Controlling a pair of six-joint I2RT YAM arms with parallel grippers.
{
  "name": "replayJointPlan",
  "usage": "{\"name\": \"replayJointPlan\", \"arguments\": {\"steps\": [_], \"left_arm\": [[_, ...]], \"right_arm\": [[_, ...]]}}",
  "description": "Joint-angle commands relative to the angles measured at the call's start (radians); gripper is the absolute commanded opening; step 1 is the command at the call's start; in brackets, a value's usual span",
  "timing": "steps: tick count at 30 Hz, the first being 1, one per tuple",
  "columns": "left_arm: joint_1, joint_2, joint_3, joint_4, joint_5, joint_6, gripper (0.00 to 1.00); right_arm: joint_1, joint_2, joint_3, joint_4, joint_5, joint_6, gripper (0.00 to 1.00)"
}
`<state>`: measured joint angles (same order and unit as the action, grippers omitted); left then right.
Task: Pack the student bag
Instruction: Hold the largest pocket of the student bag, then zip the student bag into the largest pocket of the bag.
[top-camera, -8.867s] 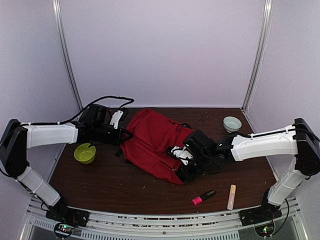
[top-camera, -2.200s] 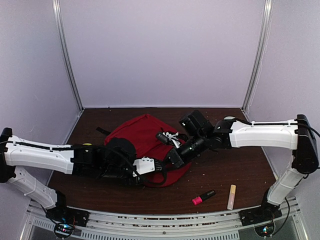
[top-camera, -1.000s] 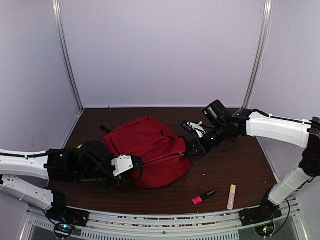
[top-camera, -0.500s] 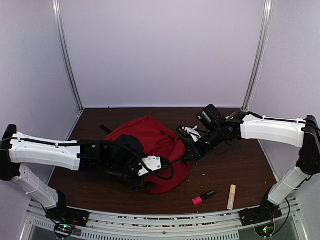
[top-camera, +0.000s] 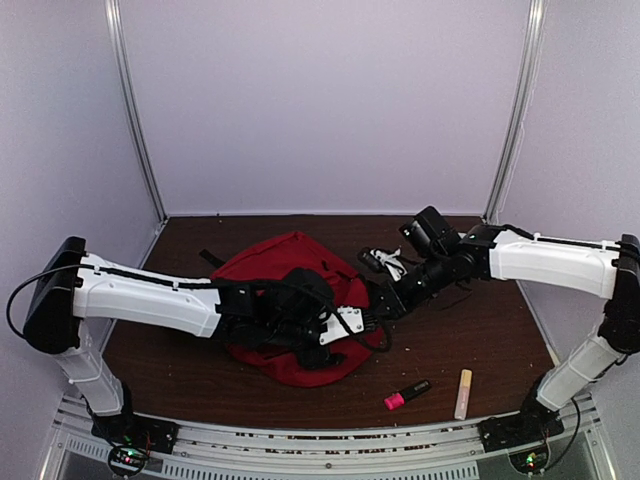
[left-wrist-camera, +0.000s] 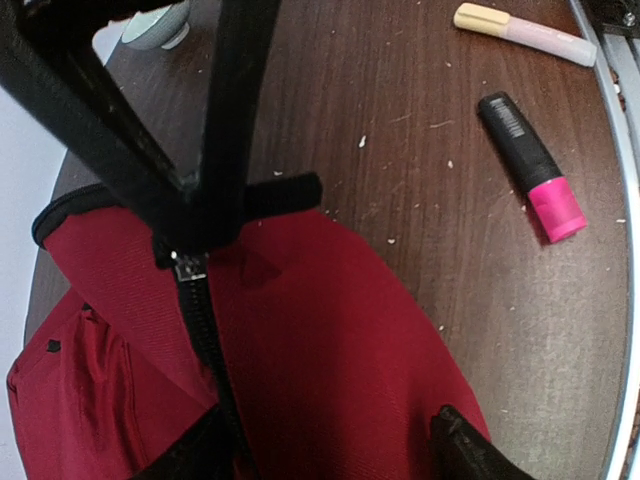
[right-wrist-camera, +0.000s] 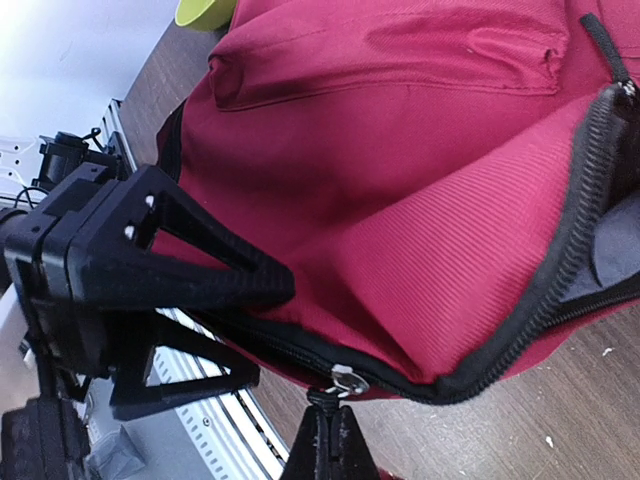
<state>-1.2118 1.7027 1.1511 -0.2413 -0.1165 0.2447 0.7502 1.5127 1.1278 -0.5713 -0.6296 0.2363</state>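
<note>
The student bag (top-camera: 268, 278) is a red fabric backpack lying mid-table, with its black zipper (right-wrist-camera: 575, 250) partly undone and grey lining showing. My right gripper (right-wrist-camera: 331, 432) is shut on the zipper pull (right-wrist-camera: 348, 380) at the bag's right edge; from above, the right gripper (top-camera: 384, 303) sits just right of the bag. My left arm reaches across the bag. The left gripper (top-camera: 352, 322) is open, its two fingers (right-wrist-camera: 190, 265) spread wide either side of the bag's (left-wrist-camera: 330, 350) near edge. The left gripper (left-wrist-camera: 330, 455) straddles red fabric beside the zipper.
A pink and black marker (top-camera: 407, 394) and a pale yellow marker (top-camera: 464, 393) lie near the front edge, right of the bag. A green bowl (right-wrist-camera: 205, 12) sits beyond the bag's left side. A pale bowl (left-wrist-camera: 155, 22) stands at the back right.
My left gripper opened and the left arm swung rightwards across the bag to its right edge. The right gripper kept its grip on the zipper pull, barely moving.
</note>
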Motion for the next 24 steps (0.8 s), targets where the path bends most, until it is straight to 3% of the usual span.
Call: {"name": "replayJointPlan", "arguments": {"steps": [1,4,6,7,11,16,24], "left_arm": [[0.003,-0.017,-0.012,0.033,-0.110,0.006,0.63],[0.003,-0.036,-0.048,0.062,-0.141,0.011,0.36],[0.003,-0.049,-0.073,0.065,-0.136,0.010,0.04],[0.003,-0.059,-0.085,0.056,-0.122,0.004,0.00],[0.000,-0.155,-0.178,0.043,-0.005,-0.017,0.00],[0.000,-0.275,-0.293,-0.022,0.022,-0.039,0.00],[-0.021,-0.377,-0.335,-0.116,0.077,-0.065,0.00]], "right_arm": [[-0.028,-0.058,-0.020,0.024,-0.015,0.005,0.00],[-0.035,-0.069,-0.028,0.015,-0.011,-0.002,0.00],[-0.043,-0.071,-0.037,0.005,0.001,-0.013,0.00],[-0.053,-0.071,-0.040,-0.005,0.015,-0.023,0.00],[-0.113,-0.066,-0.008,-0.103,0.219,-0.085,0.00],[-0.188,-0.049,0.059,-0.175,0.427,-0.125,0.00],[-0.253,0.022,0.191,-0.268,0.614,-0.174,0.00]]}}
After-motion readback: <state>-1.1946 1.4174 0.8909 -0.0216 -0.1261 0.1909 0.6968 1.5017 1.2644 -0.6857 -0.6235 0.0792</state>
